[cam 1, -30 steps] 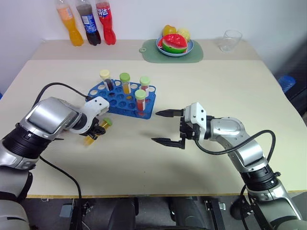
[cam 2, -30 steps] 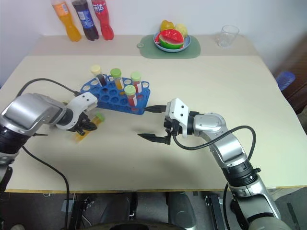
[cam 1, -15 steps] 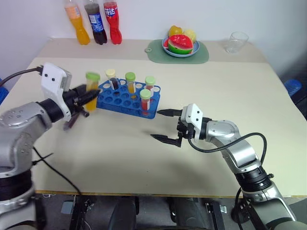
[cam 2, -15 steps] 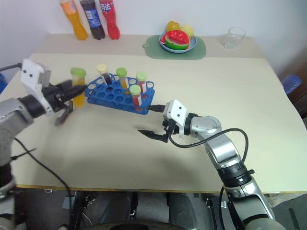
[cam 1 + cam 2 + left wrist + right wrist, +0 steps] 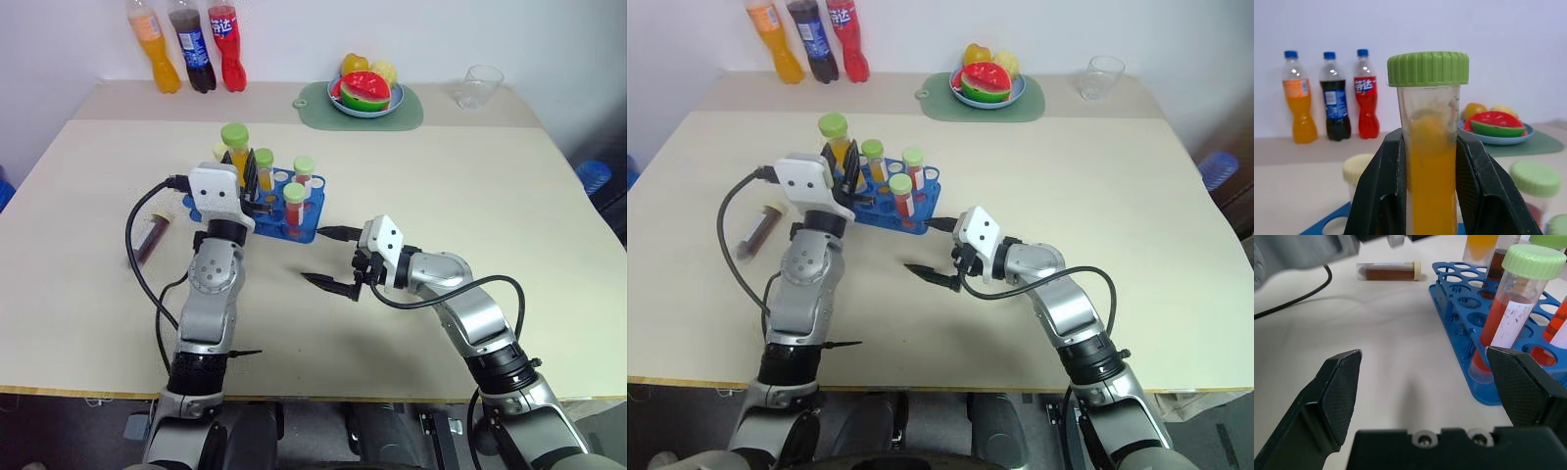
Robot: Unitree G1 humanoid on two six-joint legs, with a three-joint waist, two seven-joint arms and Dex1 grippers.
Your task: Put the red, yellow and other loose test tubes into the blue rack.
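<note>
1. The left gripper (image 5: 245, 176) is closed tight on a yellow tube (image 5: 1431, 161) with a green cap; both black fingers (image 5: 1382, 188) press against the tube's sides.
2. That tube stands upright in the grip, held above the near-left part of the blue rack (image 5: 299, 227), its cap higher than the caps of the tubes standing in the rack.
3. The right gripper (image 5: 331, 258) is spread wide and holds nothing; its fingertips hang just in front of the rack's right end, one tip close to the rack's edge, the other lower over the bare table (image 5: 470, 186).
4. In the right wrist view, a red tube (image 5: 1508, 308) with a green cap stands in the rack's corner hole nearest this gripper, beyond its right fingertip but not touched.
5. More capped tubes stand in the rack behind it.
6. A dark brown tube (image 5: 152, 238) lies flat on the table, left of the rack and well apart from it.
</note>
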